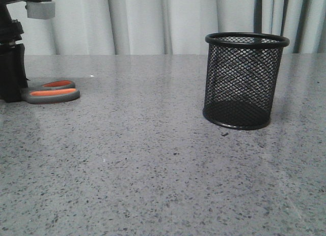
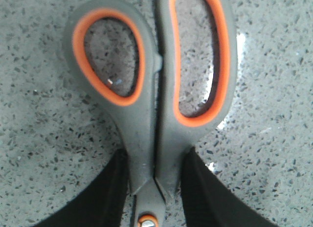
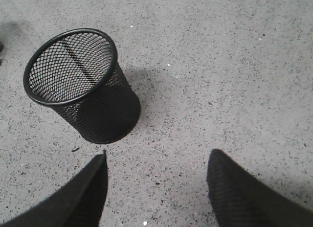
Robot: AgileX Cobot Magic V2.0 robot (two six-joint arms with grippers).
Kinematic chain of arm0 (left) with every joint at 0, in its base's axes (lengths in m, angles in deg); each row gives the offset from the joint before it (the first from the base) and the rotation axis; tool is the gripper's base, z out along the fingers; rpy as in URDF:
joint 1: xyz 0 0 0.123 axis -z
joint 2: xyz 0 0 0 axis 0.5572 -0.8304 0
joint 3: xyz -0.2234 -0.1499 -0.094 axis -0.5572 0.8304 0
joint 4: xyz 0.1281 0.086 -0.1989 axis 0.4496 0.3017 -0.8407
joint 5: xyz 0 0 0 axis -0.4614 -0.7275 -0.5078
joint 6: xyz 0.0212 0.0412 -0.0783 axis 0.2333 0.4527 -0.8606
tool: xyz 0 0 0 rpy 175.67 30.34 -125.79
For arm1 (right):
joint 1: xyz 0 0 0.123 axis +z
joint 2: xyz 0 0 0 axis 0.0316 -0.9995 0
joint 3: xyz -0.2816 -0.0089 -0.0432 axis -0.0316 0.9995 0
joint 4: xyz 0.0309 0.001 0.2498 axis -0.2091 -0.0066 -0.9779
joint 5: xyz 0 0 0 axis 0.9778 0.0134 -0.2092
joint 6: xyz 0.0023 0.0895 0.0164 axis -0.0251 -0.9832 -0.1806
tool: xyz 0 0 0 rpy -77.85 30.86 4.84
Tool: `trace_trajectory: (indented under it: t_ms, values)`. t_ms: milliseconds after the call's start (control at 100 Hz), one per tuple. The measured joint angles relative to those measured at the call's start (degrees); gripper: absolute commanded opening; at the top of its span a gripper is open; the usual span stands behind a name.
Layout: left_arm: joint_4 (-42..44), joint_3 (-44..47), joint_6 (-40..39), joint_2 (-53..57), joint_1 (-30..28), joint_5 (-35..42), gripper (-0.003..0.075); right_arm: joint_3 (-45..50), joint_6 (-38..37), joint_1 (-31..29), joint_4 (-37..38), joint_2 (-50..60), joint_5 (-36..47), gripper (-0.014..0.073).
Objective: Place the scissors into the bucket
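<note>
Left gripper (image 2: 155, 197) has its two black fingers (image 2: 105, 197) pressed against either side of the scissors (image 2: 154, 114), closed on the shank just where the handles narrow toward the pivot screw. In the front view this gripper (image 1: 11, 96) stands at the far left edge of the table (image 1: 153, 170), reaching down to the surface, with the scissors (image 1: 53, 92) lying flat on the stone. Only the handles show there; they stick out from the gripper toward the table's middle, so the long axis runs roughly left to right across the table, and the blades are hidden behind the gripper. The two orange-lined loops lie side by side and touching, the blades therefore shut.

Well apart to the right stands the bucket (image 1: 245, 81), upright, its open rim facing up and nothing visible inside through the mesh. Between scissors and bucket the speckled grey tabletop is bare, as is the wide stretch nearer the camera. Behind the table's far edge hangs a pale curtain (image 1: 153, 22).

Right gripper (image 3: 155, 188) hangs above the table with its fingers spread wide and nothing between them; the bucket (image 3: 80, 85) sits near it, not touching.
</note>
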Motion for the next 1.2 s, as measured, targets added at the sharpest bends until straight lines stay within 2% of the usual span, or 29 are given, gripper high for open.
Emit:
trace_trajectory:
  t_ms: [80, 540, 770, 960, 1200]
  values:
    - [-0.14, 0.0, -0.29, 0.0, 0.0, 0.0, -0.0021, 0.0, 0.0, 0.0, 0.0, 0.0, -0.09, 0.0399]
    - [1.18, 0.0, -5.62, 0.97, 0.09, 0.9, -0.002, 0.0, 0.12, 0.0, 0.0, 0.0, -0.23, 0.0399]
    - [2.28, -1.52, -6.91, 10.2, 0.09, 1.23, -0.002, 0.0, 0.64, 0.0, -2.0, 0.0, -0.27, 0.0399]
    - [2.5, -3.67, -9.43, 20.58, 0.87, 0.3, -0.002, 0.0, 5.62, 0.0, -10.31, 0.0, -0.36, 0.0399]
    - [2.5, -5.44, -11.62, 31.91, 8.17, -0.61, -0.002, 0.0, 17.29, 0.0, -31.41, 0.0, -0.59, 0.0399]
